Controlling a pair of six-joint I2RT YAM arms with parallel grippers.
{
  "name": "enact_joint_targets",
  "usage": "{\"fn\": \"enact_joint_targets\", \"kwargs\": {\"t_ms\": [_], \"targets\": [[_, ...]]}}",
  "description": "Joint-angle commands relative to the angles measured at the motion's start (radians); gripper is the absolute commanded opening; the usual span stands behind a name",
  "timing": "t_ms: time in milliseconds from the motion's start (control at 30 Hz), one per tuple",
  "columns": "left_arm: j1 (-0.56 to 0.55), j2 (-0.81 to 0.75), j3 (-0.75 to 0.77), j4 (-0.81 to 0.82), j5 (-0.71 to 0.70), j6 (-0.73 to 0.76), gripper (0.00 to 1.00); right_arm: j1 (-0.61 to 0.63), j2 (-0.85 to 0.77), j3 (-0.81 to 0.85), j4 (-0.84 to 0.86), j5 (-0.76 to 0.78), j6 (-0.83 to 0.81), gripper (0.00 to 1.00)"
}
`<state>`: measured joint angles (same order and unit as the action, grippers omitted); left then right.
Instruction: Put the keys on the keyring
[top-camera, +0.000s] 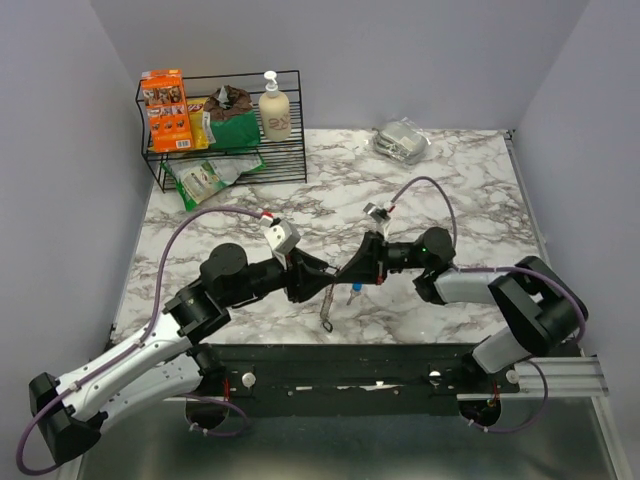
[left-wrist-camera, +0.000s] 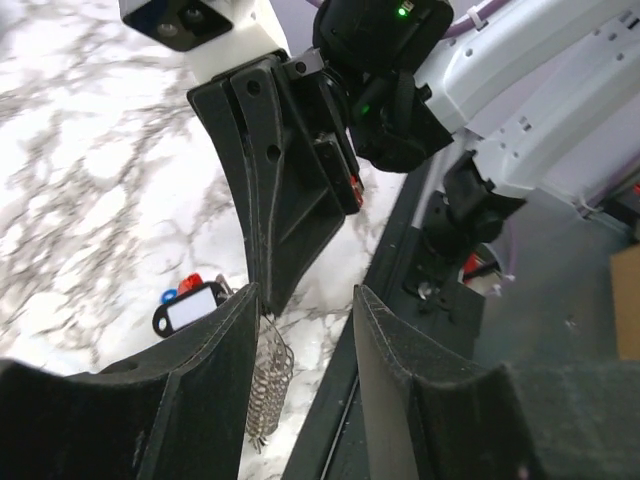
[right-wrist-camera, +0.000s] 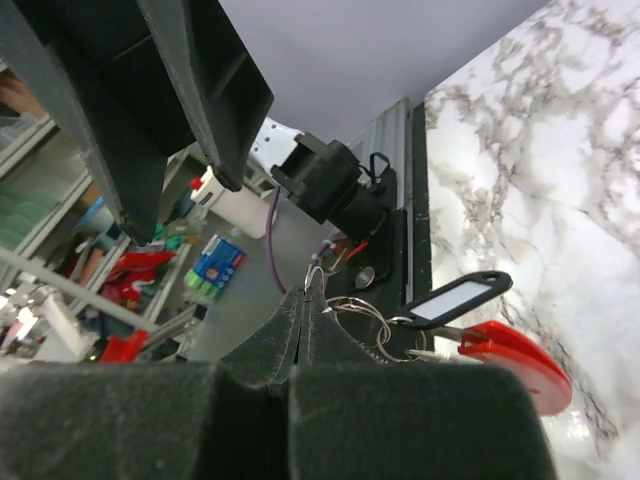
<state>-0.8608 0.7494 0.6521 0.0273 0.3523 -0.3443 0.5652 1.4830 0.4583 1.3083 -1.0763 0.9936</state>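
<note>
Marble-pattern table (top-camera: 470, 190), walls on the left, far and right sides. Black mounting rail (top-camera: 330, 362) along the near edge.

Wire rack (top-camera: 290, 150) in the far-left corner holds an orange box (top-camera: 165, 110), green bags (top-camera: 235, 128) and a pump bottle (top-camera: 274, 110). The print on all of them is too small to read. Silver packet (top-camera: 402, 140) at far right, well apart from the arms. Bare marble runs between the rack, the packet and the grippers, and to both sides of them.

The arms meet at the table's middle, near the rail. Left gripper (left-wrist-camera: 305, 300): fingers apart, nothing clamped, set on either side of the right gripper's tip. Right gripper (right-wrist-camera: 300, 305): fingers pressed together, pinching the thin wire rings of the keyring (top-camera: 328, 308).

The keyring is off the table. Its chain hangs from the right fingertips, and in the top view its long axis runs toward the near edge. In the left wrist view it sits just beside the left gripper's left-hand finger (left-wrist-camera: 215, 350).

Black key tag (right-wrist-camera: 455, 298), white window blank, no writing. Red clip (right-wrist-camera: 515, 360) just beside the tag.

Keys (top-camera: 355, 293): the blue head shows just right of the chain. Its blade points toward the near edge.
</note>
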Motion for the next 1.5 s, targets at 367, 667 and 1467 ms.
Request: {"fn": "enact_joint_targets", "kwargs": {"t_ms": [367, 667, 1467], "targets": [[0.016, -0.004, -0.019, -0.124, -0.246, 0.014, 0.54, 0.068, 0.47, 0.186, 0.245, -0.001, 0.111, 0.06], [0.02, 0.014, -0.009, -0.136, -0.271, 0.024, 0.56, 0.068, 0.226, 0.232, -0.49, 0.269, -0.344, 0.62], [0.071, 0.404, 0.035, -0.256, -0.296, -0.128, 0.53, 0.047, -0.342, 0.049, -1.004, 0.855, -0.509, 0.98]]}}
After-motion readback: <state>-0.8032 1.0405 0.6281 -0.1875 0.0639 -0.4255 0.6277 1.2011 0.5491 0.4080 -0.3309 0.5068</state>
